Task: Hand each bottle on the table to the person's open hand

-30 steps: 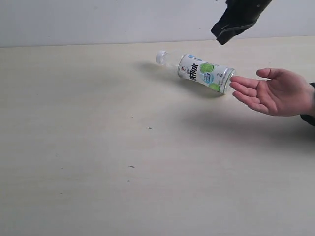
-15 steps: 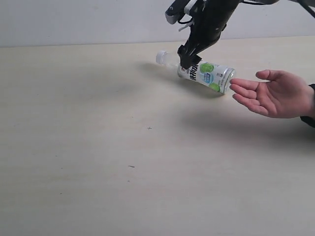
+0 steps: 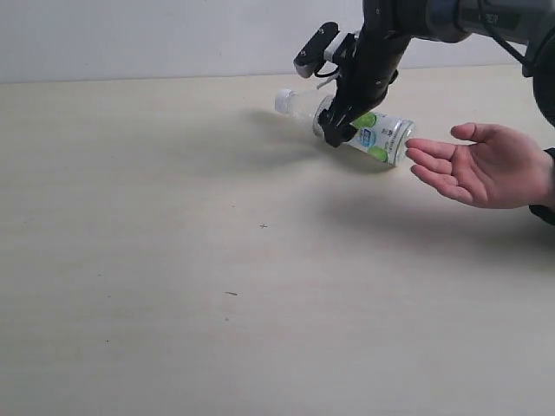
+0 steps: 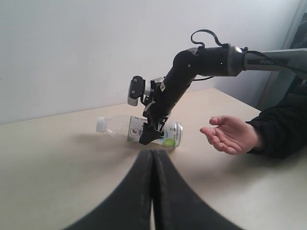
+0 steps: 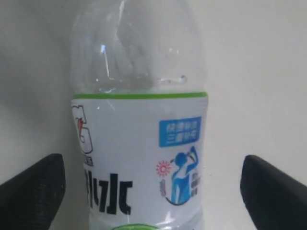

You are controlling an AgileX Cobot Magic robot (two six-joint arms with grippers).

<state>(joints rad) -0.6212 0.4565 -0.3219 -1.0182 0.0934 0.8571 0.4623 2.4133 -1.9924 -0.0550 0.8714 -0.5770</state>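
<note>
One clear bottle (image 3: 379, 137) with a white cap and a white, green and blue label lies on its side on the beige table (image 3: 173, 260), cap pointing left. My right gripper (image 3: 338, 130) is down over its label end, open, one finger on either side. In the right wrist view the bottle (image 5: 139, 143) fills the gap between the two black fingertips (image 5: 33, 187), with space left on both sides. The person's open hand (image 3: 486, 165) waits palm up just right of the bottle's base. My left gripper (image 4: 153, 154) is shut on nothing, well short of the bottle (image 4: 117, 127). No other bottles are in view.
A pale wall (image 3: 130, 35) runs behind the table's far edge. The person's dark sleeve (image 4: 283, 124) rests at the right. A few tiny dark specks (image 3: 263, 226) mark the tabletop.
The right arm has come down from above the table onto the bottle, its fingers now straddling the label. The bottle and the hand have not moved.
</note>
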